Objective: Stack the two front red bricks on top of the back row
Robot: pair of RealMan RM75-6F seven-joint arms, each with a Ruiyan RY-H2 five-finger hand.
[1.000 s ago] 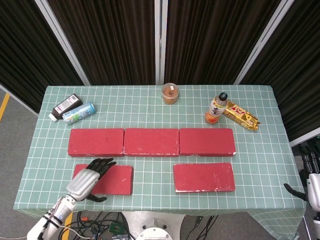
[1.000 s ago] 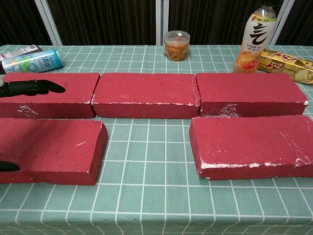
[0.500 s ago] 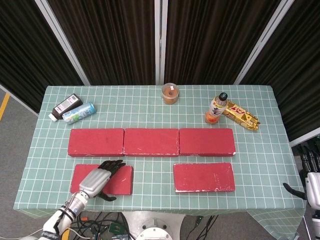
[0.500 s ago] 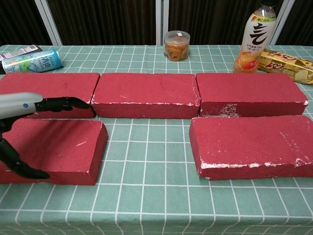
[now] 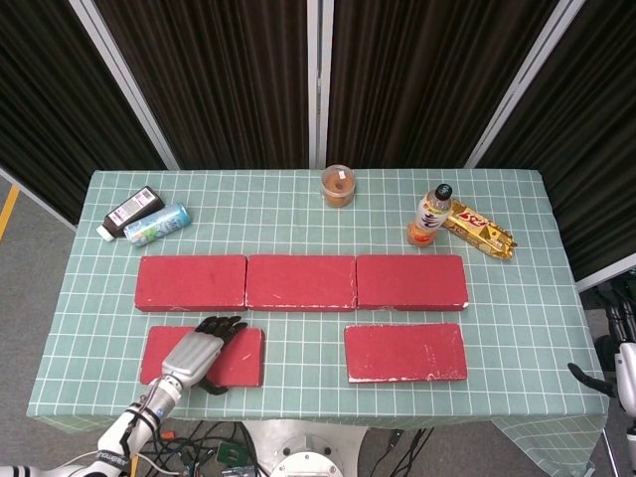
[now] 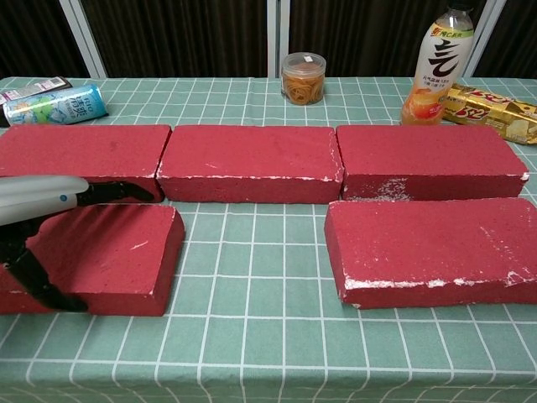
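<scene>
Three red bricks form the back row (image 5: 301,282) (image 6: 252,162). In front of it lie the front left brick (image 5: 238,358) (image 6: 109,252) and the front right brick (image 5: 405,351) (image 6: 432,250), both flat on the green checked cloth. My left hand (image 5: 202,346) (image 6: 46,206) spans the front left brick. Its fingers (image 6: 122,191) hook down over the far edge, in the gap to the back row. The thumb lies against the near face. My right hand (image 5: 624,370) hangs off the table's right edge, holding nothing, thumb apart.
Behind the back row stand a jar of rubber bands (image 5: 338,186) (image 6: 303,77), a drink bottle (image 5: 430,216) (image 6: 439,63) and a gold snack pack (image 5: 479,230). A can (image 5: 157,224) and a black bottle (image 5: 132,211) lie at the back left.
My left hand slid right along the front left brick and came down; its fingers dropped from above the back row into the gap behind that brick. The bricks have not moved.
</scene>
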